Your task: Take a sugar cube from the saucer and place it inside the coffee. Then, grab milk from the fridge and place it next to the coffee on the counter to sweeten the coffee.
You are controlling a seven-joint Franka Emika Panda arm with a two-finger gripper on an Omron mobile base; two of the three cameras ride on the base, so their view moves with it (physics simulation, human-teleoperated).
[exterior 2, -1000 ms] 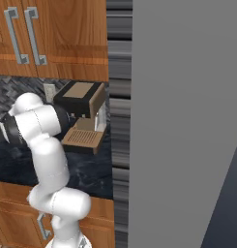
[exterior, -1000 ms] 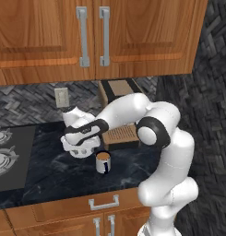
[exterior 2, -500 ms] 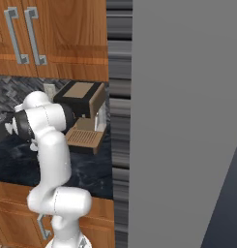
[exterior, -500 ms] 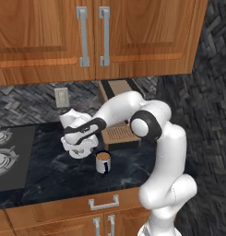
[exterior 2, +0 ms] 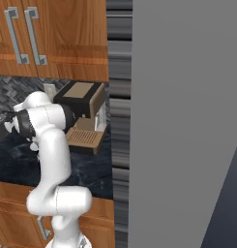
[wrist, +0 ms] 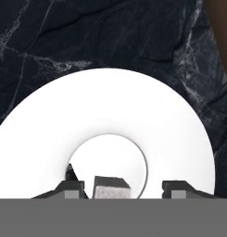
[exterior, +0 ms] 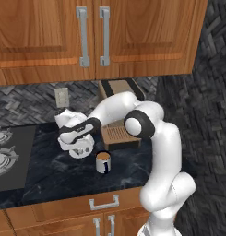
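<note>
Lowered over saucer (wrist: 110, 120) on black worktop (exterior: 50, 173); jaws apart, straddling sugar cube (wrist: 111, 186), grip unclear. Coffee mug (exterior: 103, 162) just beside saucer.

White rounded arm (exterior: 165, 152), dark joints

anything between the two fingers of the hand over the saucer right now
Yes. In the hand view the sugar cube sits between the fingers of the hand, on the saucer. A gap remains on one side; contact is unclear.
</note>
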